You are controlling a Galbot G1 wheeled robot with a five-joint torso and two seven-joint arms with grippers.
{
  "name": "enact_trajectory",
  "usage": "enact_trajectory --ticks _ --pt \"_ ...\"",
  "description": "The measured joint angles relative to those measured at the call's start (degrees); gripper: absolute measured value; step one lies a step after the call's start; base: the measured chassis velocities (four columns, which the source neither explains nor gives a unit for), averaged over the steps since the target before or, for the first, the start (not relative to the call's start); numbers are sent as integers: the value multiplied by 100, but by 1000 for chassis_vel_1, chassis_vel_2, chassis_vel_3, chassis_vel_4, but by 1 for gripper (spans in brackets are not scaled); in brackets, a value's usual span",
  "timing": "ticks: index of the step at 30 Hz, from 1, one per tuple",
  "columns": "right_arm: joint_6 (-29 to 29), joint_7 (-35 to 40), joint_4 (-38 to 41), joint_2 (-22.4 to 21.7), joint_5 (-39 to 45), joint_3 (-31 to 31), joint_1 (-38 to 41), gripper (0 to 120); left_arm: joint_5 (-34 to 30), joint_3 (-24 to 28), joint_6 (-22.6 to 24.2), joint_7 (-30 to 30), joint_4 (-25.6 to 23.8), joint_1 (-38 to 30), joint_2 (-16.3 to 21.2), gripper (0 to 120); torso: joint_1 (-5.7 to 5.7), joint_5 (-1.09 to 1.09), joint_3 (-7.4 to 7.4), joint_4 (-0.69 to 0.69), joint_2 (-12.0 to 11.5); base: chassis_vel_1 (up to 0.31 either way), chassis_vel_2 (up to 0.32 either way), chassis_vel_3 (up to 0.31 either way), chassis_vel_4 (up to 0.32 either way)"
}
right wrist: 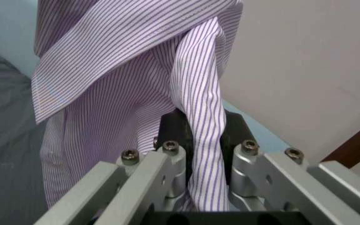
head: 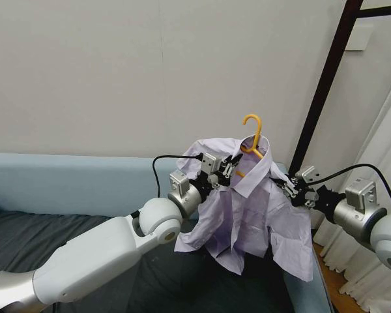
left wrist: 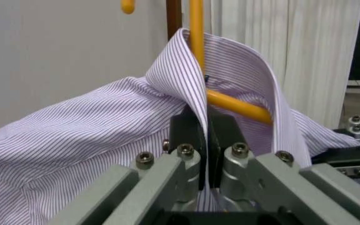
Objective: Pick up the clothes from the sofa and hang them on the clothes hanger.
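Left hand pinching the collar of the striped shirt and right hand gripping its shoulder hold it mid-frame on the orange hanger; hooking the upper-right rack pole presumably follows.

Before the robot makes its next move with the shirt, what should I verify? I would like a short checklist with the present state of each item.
1. Left claw shut on the shirt at the collar: ok.
2. Right claw shut on a fold of the shirt: ok.
3. Orange hanger inside the collar: ok; the left wrist view shows its arm passing under the collar.
4. Hanger hook on the dark rack pole: not ok; the hook is free in the air, and the pole stands to the robot's right of it.
5. Shirt hem clear of the sofa: cannot tell.
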Motion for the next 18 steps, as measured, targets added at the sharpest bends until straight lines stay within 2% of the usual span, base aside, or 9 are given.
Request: enact_trajectory --ticks 7,11,12,14,15,18 --pt "-9 21 14 17 29 0 -4 7 44 -26 157 -19 -152 93 75 1 0 0 0 -1 0 0 0 0 0" --pt "-9 20 -38 43 24 -1 5 7 195 -156 434 -36 -315 250 349 19 0 -1 0 1 0 0 0 0 0" --pt "-9 20 -38 43 24 -1 5 7 195 -156 434 -36 -315 250 349 19 0 -1 0 1 0 0 0 0 0" --pt "-9 37 -47 77 12 -4 -6 7 304 -219 913 -470 -482 277 461 29 0 -1 0 1 0 0 0 0 0" --pt "-9 37 -47 77 12 -4 -6 7 304 -219 913 -470 -482 277 461 29 0 -1 0 1 0 0 0 0 0" --pt "-9 65 -46 98 8 -6 -16 7 291 -325 1513 -818 -690 291 523 37 0 -1 0 0 0 0 0 0 0"
